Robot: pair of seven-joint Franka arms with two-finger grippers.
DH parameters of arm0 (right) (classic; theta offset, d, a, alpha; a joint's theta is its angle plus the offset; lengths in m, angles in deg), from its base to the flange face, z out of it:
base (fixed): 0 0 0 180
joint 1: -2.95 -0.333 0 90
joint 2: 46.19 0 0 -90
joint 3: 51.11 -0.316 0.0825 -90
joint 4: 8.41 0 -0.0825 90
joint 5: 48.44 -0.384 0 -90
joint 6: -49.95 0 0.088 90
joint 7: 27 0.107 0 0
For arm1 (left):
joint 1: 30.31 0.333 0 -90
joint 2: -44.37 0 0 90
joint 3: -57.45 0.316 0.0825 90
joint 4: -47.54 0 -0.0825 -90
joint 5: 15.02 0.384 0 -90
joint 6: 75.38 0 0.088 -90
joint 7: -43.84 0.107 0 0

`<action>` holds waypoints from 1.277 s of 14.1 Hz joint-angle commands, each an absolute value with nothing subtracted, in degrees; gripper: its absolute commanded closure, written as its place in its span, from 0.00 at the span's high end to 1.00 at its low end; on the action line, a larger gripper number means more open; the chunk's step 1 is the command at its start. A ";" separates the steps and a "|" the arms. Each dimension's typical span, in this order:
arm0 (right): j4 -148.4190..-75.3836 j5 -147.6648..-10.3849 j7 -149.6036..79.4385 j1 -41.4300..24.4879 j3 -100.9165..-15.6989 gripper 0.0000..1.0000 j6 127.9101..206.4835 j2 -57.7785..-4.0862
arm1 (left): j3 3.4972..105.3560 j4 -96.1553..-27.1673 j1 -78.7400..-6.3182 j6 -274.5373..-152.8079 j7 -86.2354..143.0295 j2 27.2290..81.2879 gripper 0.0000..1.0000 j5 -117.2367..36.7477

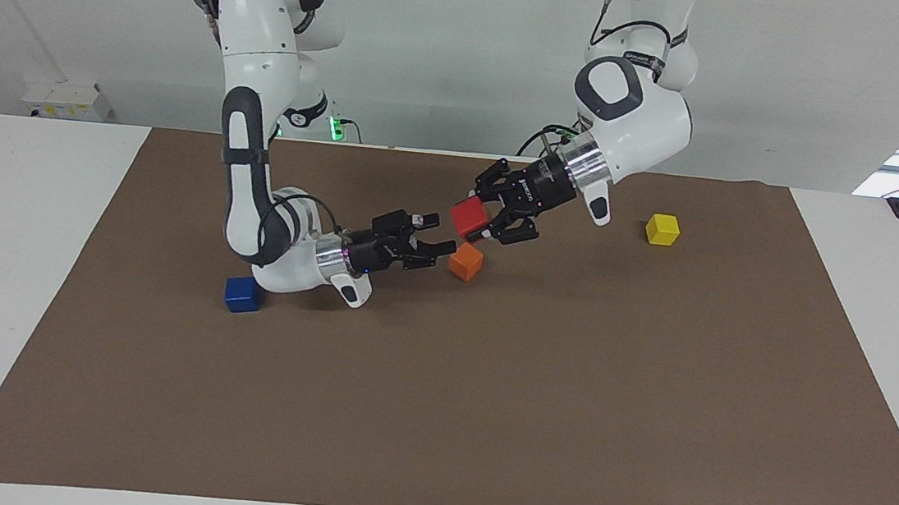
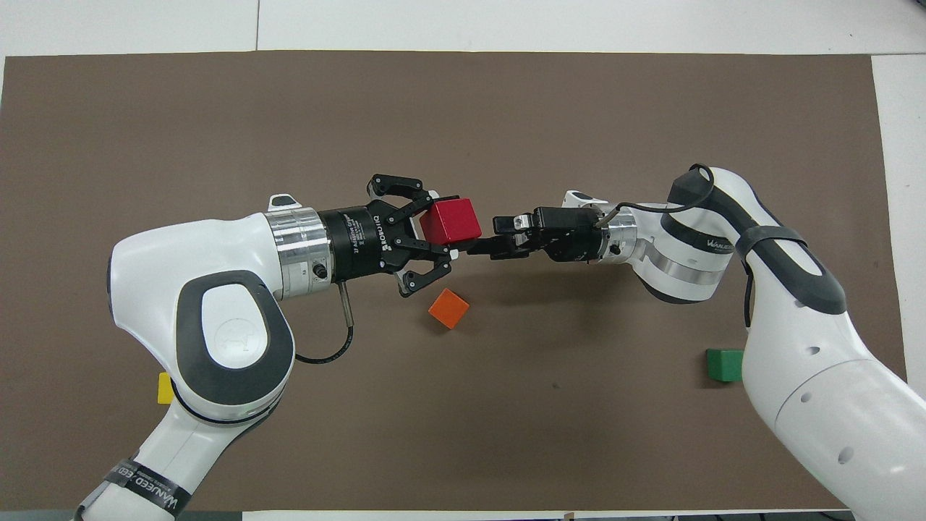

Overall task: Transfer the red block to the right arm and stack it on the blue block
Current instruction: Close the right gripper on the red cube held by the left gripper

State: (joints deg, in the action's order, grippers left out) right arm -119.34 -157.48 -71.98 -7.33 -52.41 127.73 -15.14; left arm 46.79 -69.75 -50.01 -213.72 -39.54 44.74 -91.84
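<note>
A: Where is the red block point(image 1: 470, 219) sitting?
B: Mid-frame, in the air above the orange block point(image 1: 466, 261), with the left gripper point(image 1: 484, 219) clenching it.
A: And the right gripper point(image 1: 435, 251)?
B: It is hanging released just beside the block, fingers spread; the blue block point(image 1: 242, 294) is lying on the bench at centre left.

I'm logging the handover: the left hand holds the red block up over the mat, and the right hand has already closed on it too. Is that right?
Not quite. The left hand does hold the red block over the mat, but the right hand has not closed on it: the facing view shows it open, just short of the block and a little lower, beside the orange block.
</note>
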 commanded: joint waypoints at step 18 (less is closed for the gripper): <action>-114.41 -161.81 -62.15 -8.12 -54.88 1.00 132.03 -14.99 | 47.00 -71.29 -50.44 -214.51 -40.01 43.67 0.00 -93.07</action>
State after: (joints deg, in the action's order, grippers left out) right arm -115.77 -159.89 -63.64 -8.17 -53.41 129.42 -15.17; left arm 46.79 -70.14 -50.01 -213.73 -39.55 44.74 -91.84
